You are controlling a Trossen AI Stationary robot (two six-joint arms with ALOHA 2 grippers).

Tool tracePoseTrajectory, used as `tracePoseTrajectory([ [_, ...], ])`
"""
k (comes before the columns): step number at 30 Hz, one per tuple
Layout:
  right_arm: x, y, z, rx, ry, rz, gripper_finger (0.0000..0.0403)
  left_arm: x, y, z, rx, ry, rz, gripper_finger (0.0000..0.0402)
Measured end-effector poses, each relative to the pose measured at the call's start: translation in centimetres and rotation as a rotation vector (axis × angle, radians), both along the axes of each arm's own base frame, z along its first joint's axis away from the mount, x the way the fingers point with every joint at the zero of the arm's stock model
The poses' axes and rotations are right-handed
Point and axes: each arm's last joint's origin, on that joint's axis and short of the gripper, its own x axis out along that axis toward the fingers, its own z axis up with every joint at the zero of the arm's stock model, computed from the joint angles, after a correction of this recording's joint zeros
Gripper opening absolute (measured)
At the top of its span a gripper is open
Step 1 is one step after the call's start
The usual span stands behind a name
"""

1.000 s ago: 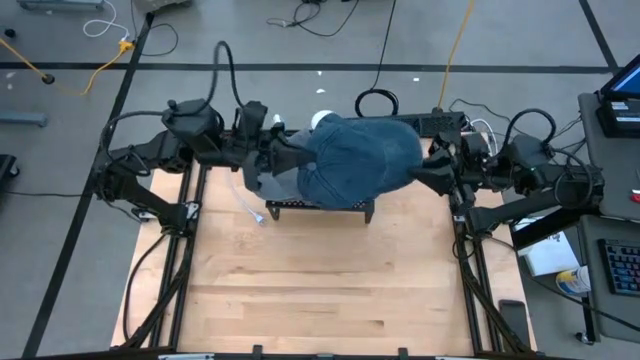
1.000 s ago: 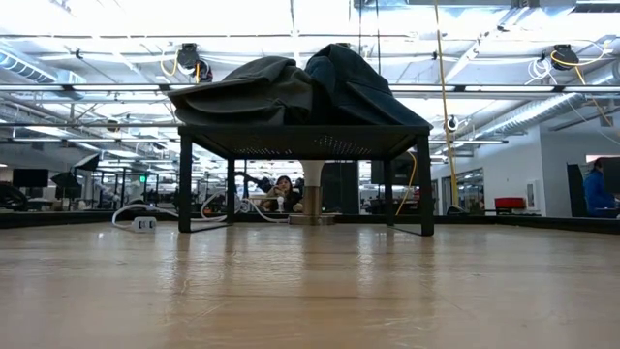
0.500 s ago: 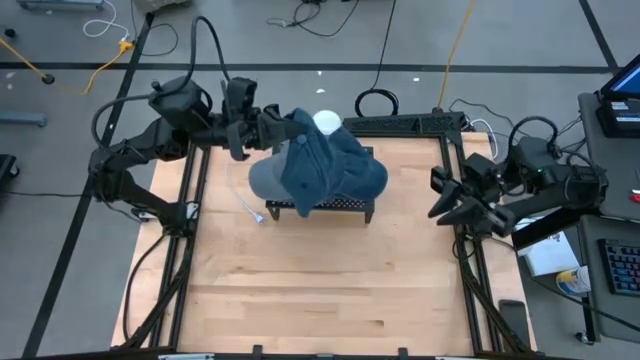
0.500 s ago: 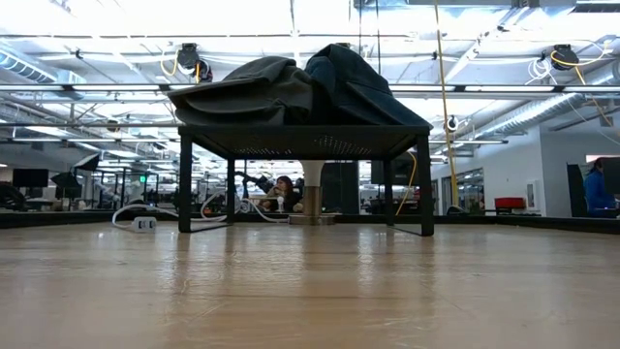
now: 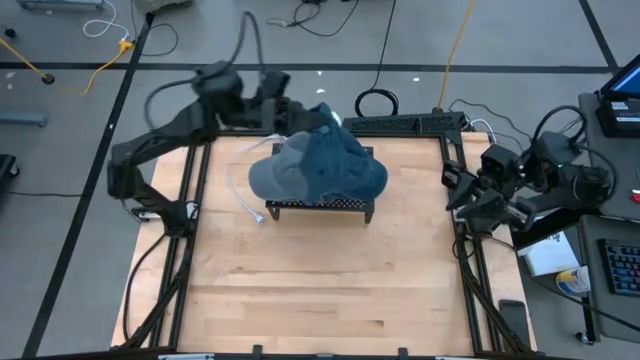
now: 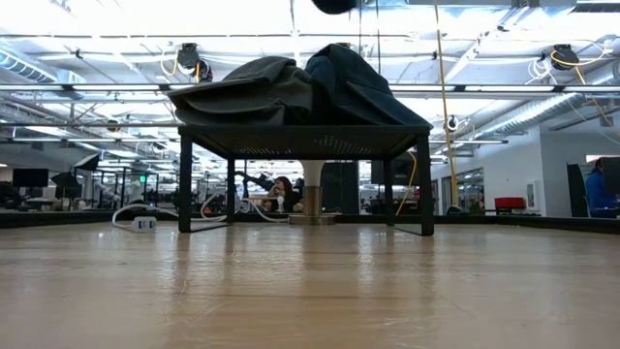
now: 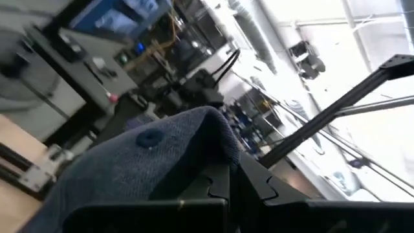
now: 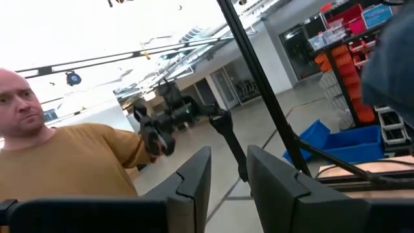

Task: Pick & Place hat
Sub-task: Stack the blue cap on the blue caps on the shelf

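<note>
A blue denim hat lies crumpled on top of a grey hat, both on a small black stand at the table's far middle. In the low view the denim hat and the grey hat rest heaped on the stand's top. My left gripper reaches in from the far left and is shut on the denim hat at its far edge. My right gripper waits open at the table's right edge, touching nothing. My left gripper pinches the denim hat's edge between its two shut fingers, coming in from the table's far left side. The cloth rises in a fold over the fingertips. The rest of the hat lies slack on the grey hat and the stand.
A white cable lies on the table left of the stand. Black frame rails run along both table sides. Bare wood spreads toward the near edge. A person in a mustard shirt shows beyond the table in the right wrist view.
My right gripper has let go of the denim hat and drawn back to the table's right edge. My left gripper has moved from the stand's left side toward the far edge and right. The hat, stretched wide before, has gathered into a smaller heap.
</note>
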Motion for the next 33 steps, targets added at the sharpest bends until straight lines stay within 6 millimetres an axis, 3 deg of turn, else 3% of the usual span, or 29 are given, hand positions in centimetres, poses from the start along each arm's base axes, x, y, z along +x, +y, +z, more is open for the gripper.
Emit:
tracePoseTrajectory([
  [9, -0.5, -0.1, 0.1, -0.005, -0.018, -0.001, 0.0096, 5.6, 3.8, -3.4, -0.097, -0.038, -0.153, 0.0001],
  [17, -0.5, 0.0, 0.1, -0.041, -0.039, 0.010, 0.0096, 9.3, 6.7, -7.5, -0.168, 0.023, -0.192, 0.0001],
  [26, -0.5, 0.0, 0.1, -0.084, -0.068, -0.004, 0.0096, 12.1, 9.2, -12.0, -0.259, 0.116, -0.186, 0.0001],
  [33, -0.5, 0.0, 0.1, -0.077, -0.063, -0.001, 0.0096, 12.1, 10.5, -14.1, -0.345, 0.272, -0.155, 0.0000],
])
